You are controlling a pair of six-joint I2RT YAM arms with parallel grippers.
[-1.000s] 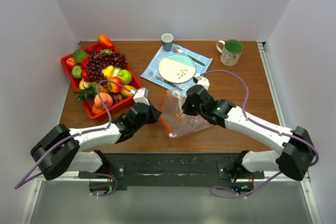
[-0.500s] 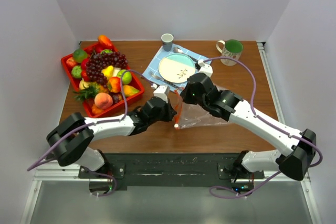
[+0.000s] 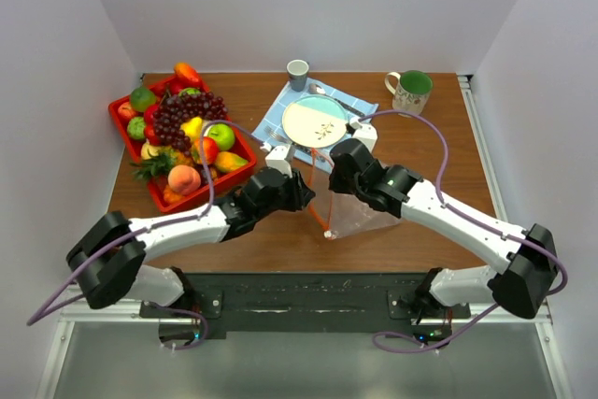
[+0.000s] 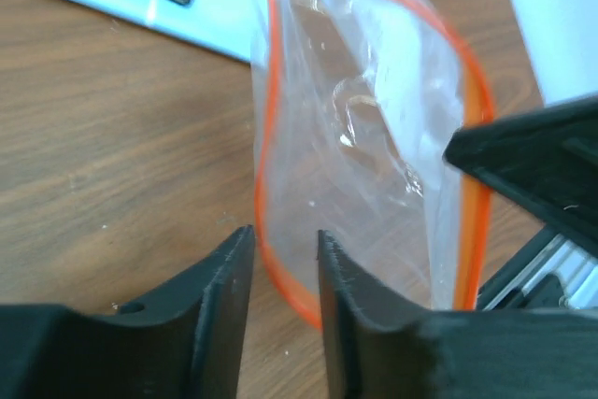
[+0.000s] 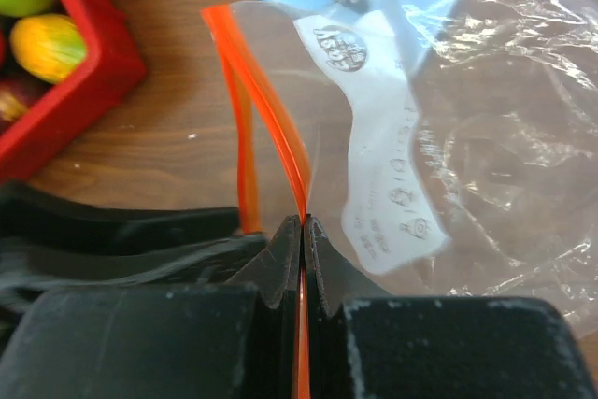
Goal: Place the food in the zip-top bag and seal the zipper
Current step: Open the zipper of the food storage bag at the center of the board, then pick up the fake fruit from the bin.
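**Brown wooden table** (image 3: 439, 137) with 2 arms meeting at its centre. The left arm lies low from the near left, forearm pointing right. The right arm extends from the near right, wrist bent leftward.

Glossy toy fruits and vegetables (image 3: 187, 128) fill a red plastic tray (image 3: 246, 150) at far left, well apart from the crinkly clear zip-top bag (image 3: 360, 212). The bag stands between the 2 grippers, near of a round pale plate (image 3: 315, 121).

- **Right wrist view only:** right gripper (image 5: 302, 223) fingers are pressed together on the thin orange-red zipper strip (image 5: 271, 128).
- **Left wrist view only:** left gripper (image 4: 283, 245) fingers are narrowly apart. The bag's orange edge shows in the gap, not clamped.
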